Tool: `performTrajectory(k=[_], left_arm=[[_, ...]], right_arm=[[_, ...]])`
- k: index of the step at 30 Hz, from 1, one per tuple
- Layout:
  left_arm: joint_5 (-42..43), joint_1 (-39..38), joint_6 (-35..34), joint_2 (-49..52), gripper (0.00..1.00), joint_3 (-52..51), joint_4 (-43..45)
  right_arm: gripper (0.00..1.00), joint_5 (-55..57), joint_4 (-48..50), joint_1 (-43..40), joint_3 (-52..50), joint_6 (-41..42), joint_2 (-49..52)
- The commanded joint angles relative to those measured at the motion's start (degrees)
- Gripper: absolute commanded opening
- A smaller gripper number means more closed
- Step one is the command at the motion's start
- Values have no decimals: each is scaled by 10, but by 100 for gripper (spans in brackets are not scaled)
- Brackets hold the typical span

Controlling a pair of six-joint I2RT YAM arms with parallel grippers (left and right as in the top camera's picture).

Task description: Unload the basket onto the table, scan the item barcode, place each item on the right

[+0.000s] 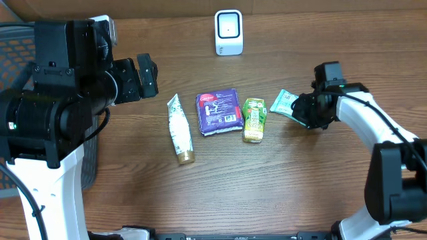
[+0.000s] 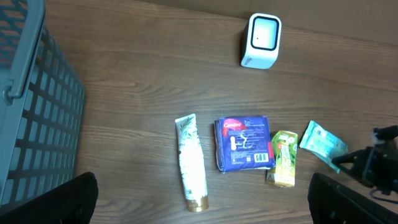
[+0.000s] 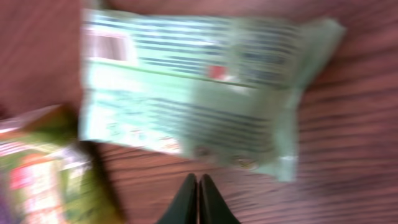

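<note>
While the right gripper hovers empty, fingers together, just short of the pale green packet lying flat on the table, nothing is lifted. Left gripper hangs fingers wide apart. The packet is well apart from the scanner, so pickup and scan both remain.

The left arm stood at the 9 o'clock side of the overhead view, wrist held high. Its left gripper pointed toward 3 o'clock with the jaws spread wide, the two fingers sitting at opposite lower corners of its own camera. The right arm was based near 4 o'clock and bent toward 9 o'clock, white forearm sloping low, and the right gripper had its fingertips pressed together, tip against tip.
</note>
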Motion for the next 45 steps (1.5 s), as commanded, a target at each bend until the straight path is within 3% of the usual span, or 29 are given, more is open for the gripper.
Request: performTrajectory(k=[1,8,13,15,19,26,36,43,45], left_arm=[[-5,2,9,3,100,5,0],[-5,2,9,3,100,5,0],[-5,2,9,3,99,5,0],[-5,2,9,3,100,5,0],[-5,2,9,3,99,5,0],[-5,2,9,3,100,5,0],[-5,2,9,3,100,5,0],[-5,2,9,3,100,5,0],[-5,2,9,3,100,5,0]], right_arm=[[14,-63,-12,-36,31,-45,-62],[44,-88,-31,-115,18,-63,-62],[79,-95,-22,-115,0,-68,-16],[82,-97,-9,-115,-9,-68,3],[82,-106,20,-116,-22,-66,27],[67,-129,93,-116,-43,-45,44],[63,-131,231,-116,-135,18,47],[49,-139,276,-116,-162,38,47],[38,-139,274,-116,-162,47,48]])
